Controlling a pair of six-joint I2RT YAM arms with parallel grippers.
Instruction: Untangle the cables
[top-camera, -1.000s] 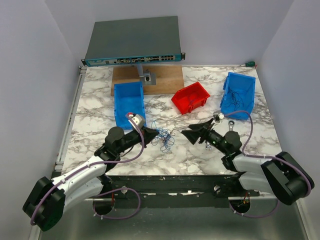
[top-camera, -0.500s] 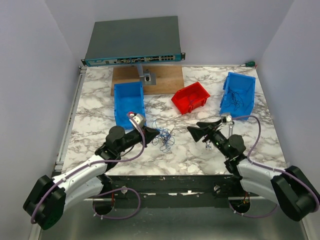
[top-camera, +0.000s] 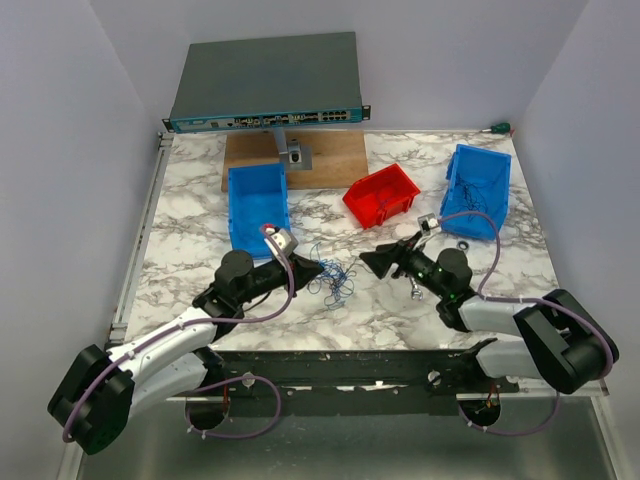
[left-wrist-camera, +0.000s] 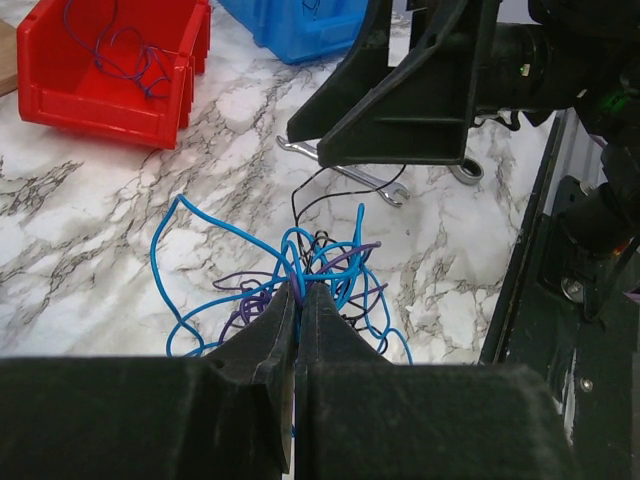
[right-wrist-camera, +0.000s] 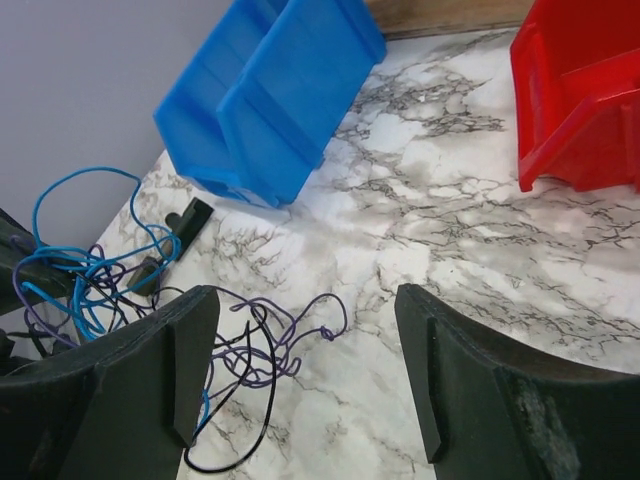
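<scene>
The left gripper is pinched shut on the tangle of blue, purple and black cables, which hangs above the marble table between the two arms. The right gripper hangs just beside the tangle, its fingers wide apart.

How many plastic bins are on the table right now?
3: left blue bin at back left, red bin mid-table, right blue bin far right. None seems hidden.

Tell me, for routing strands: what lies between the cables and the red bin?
Only bare marble table between cables and red bin, per top view.
</scene>
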